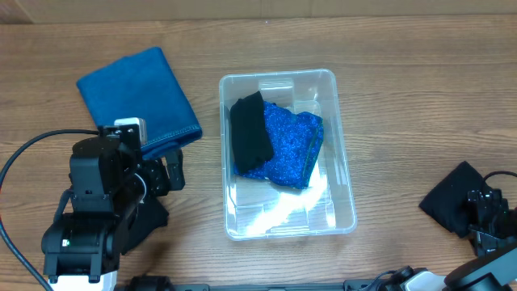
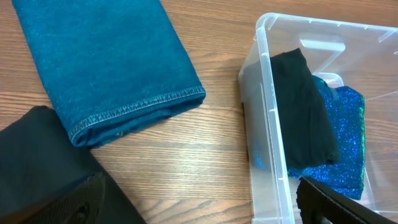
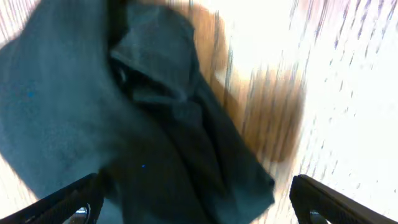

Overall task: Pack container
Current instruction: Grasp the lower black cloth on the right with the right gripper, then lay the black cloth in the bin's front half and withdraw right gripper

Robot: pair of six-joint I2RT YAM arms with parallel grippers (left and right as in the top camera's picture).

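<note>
The clear container stands mid-table and holds a black cloth lying on a glittery blue cloth. It also shows in the left wrist view, with the black cloth and the glittery cloth inside. My left gripper is open and empty just left of the container's wall. My right gripper is open at the far right, its fingers on either side of a crumpled black cloth that lies on the table. The right wrist view is blurred.
A folded blue denim-like cloth lies at the back left, also in the left wrist view. A dark cloth-like shape lies under the left arm. A black cable loops at the left edge.
</note>
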